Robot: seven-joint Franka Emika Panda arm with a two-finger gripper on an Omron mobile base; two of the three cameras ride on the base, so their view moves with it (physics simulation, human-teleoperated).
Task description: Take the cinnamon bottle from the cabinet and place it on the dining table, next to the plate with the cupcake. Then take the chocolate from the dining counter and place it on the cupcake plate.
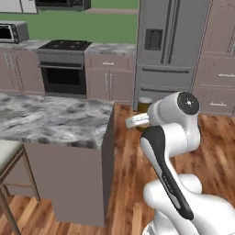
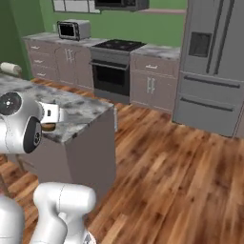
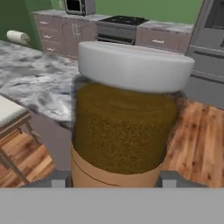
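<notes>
Clearly the gripper (image 3: 116, 179) has the cinnamon bottle (image 3: 127, 118) in hand: in the hand view the jar fills the frame, upright, with its pale lid at 12 o'clock, its label band low down, and a dark finger tip (image 3: 59, 179) showing on either side of its base at 8 and 4 o'clock. The jaws stand about a jar's width apart, closed against its sides.

In the left base view only the top of the bottle (image 1: 145, 104) peeps out at 11 o'clock of the wrist, over the wooden floor (image 1: 124, 174) and just beside the corner of the dining table (image 1: 50, 119). It is off the table, not yet above the marble top.

The step in hand, as I judge it, is carrying the jar to the table. To do it well, keep the jar upright and the grip firm, lift it clear of the marble edge before swinging toward 9 o'clock, and lower it gently. No plate or cupcake shows in any view, so the spot must be found first.

The arm is folded tight: the dark-striped link rises from the base, the round elbow joint sits high, and the wrist points forward and toward the table, the hand held roughly level.
</notes>
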